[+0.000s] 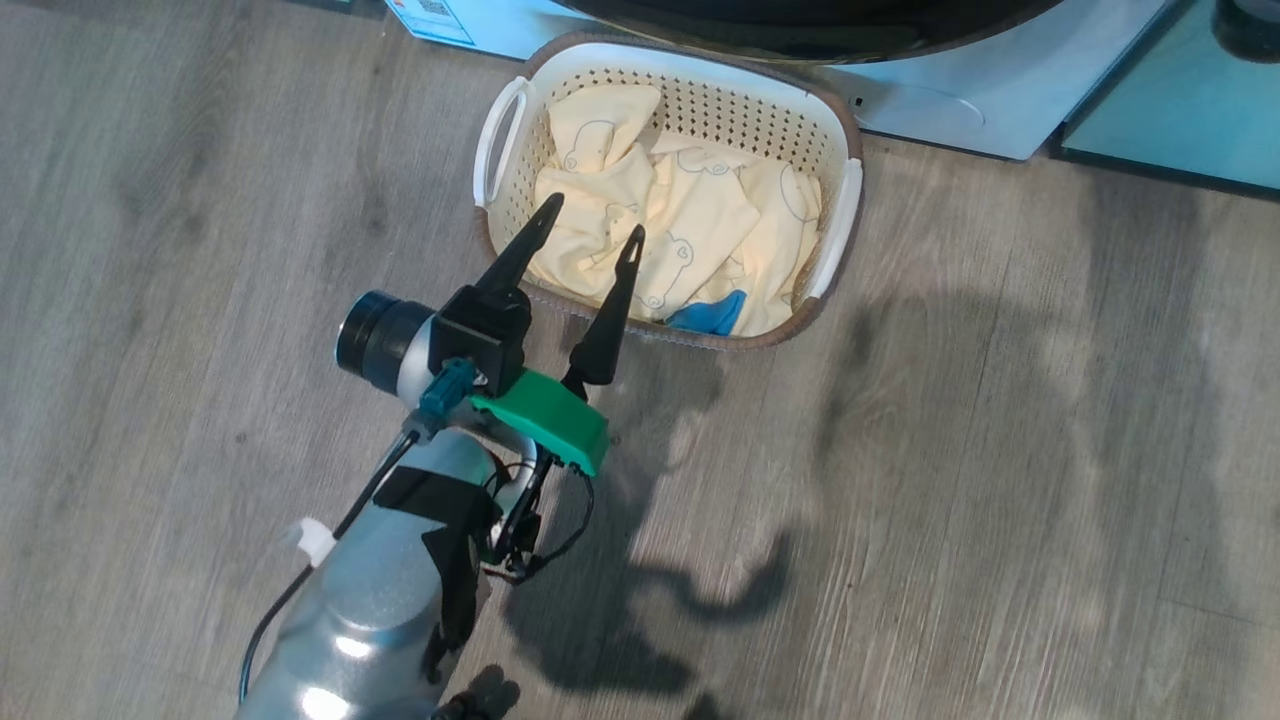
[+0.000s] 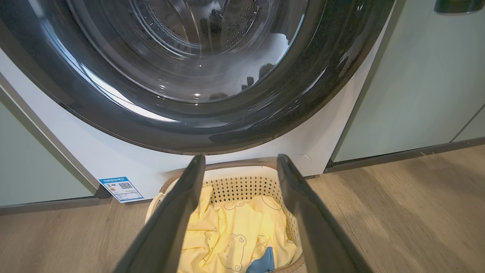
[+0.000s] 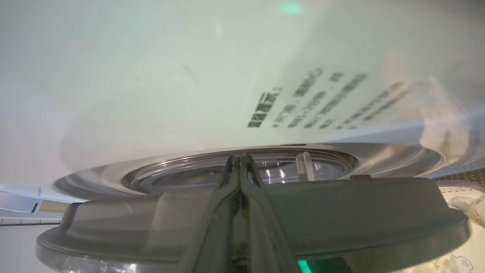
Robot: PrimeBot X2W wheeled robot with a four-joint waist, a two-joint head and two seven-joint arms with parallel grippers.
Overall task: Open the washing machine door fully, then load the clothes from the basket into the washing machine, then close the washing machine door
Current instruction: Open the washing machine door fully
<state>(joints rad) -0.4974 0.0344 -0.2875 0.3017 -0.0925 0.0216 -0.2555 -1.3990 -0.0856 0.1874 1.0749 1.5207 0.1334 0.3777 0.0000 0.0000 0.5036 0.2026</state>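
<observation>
On the floor right up against the washer (image 2: pixel 113 159) sits the basket (image 1: pixel 720 105), far rim tucked under the door (image 2: pixel 242 129). Clothes (image 1: pixel 690 215) are in it: crumpled pale yellow pieces w/ line prints, plus a blue bit (image 1: pixel 712 312) at the near edge. From the L wrist cam the drum is visible thru the glass; the door is ajar, with a gap between it and the white front. Blue label (image 2: pixel 121 189) is at the washer's lower corner and a green cabinet (image 2: pixel 416 94) is beside the washer.

My left gripper (image 1: pixel 595 217) hangs over the basket's near-left corner, jaws spread wide, nothing between them, tips aimed at the clothes. Contact w/ fabric: can't tell.

The right gripper (image 3: pixel 240 159) has its jaws clenched together, empty, tips close to a grey rim (image 3: pixel 379 212) w/ glass behind it. It's too blurred to say if they touch.
</observation>
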